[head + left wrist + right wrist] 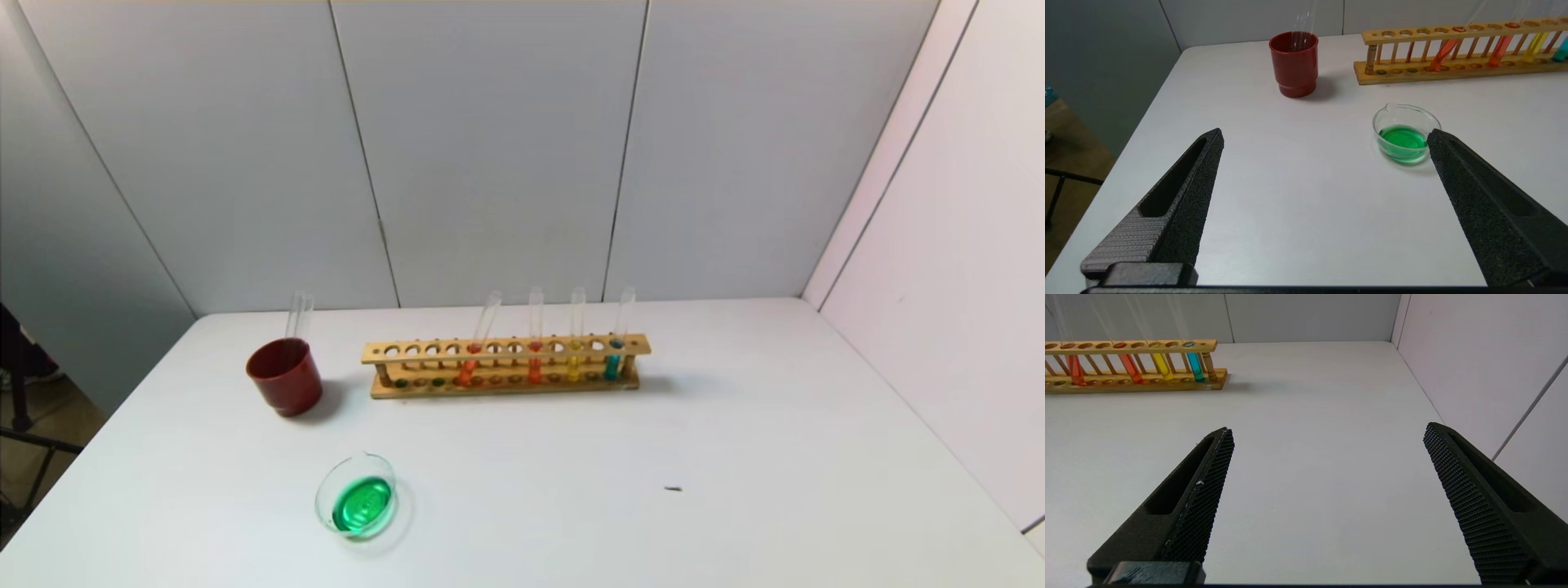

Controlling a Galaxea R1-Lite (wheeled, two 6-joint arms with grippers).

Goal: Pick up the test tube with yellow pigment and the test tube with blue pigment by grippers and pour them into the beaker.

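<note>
Clear tubes [299, 314] faint above red cup [285, 376]

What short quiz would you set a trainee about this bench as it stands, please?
1. Multiple choice: the liquid in the beaker is A red, B green, C colourless.
2. True or false: the left hand is shut on a tube.
3. Fill in: the wooden rack holds ___ tubes with coloured liquid.
Key: 1 B. 2 False: it stands open and holds nothing, as does the right hand. 3 Four.
</note>
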